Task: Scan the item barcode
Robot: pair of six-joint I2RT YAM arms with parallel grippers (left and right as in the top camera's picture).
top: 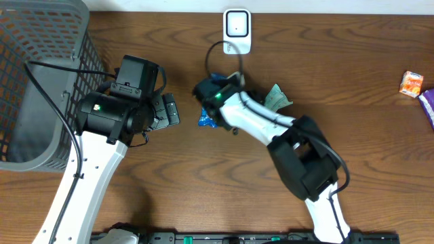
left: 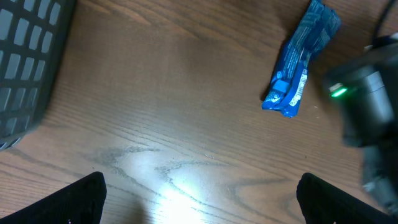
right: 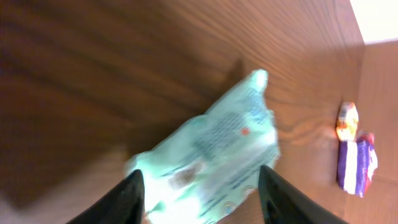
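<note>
A mint-green packet [right: 217, 149] lies on the wood between the two dark fingers [right: 132, 198] of my right gripper [right: 204, 198]. Its jaws stand apart, and the packet is blurred. From overhead the same packet [top: 277, 98] pokes out beside the right arm, which hides that gripper. A white barcode scanner [top: 237, 28] stands at the table's far edge. A blue packet [top: 207, 119] lies flat left of the arm, also seen as the blue packet [left: 300, 61] in the left wrist view. My left gripper [left: 202, 190] hangs wide open over bare wood.
A grey mesh basket [top: 41, 81] fills the far left corner, its wall [left: 28, 59] showing in the left wrist view. At the right edge lie an orange snack [top: 411, 83] and a purple packet [top: 428, 108]. The right arm's joint with a green light [left: 339, 92] sits near the blue packet.
</note>
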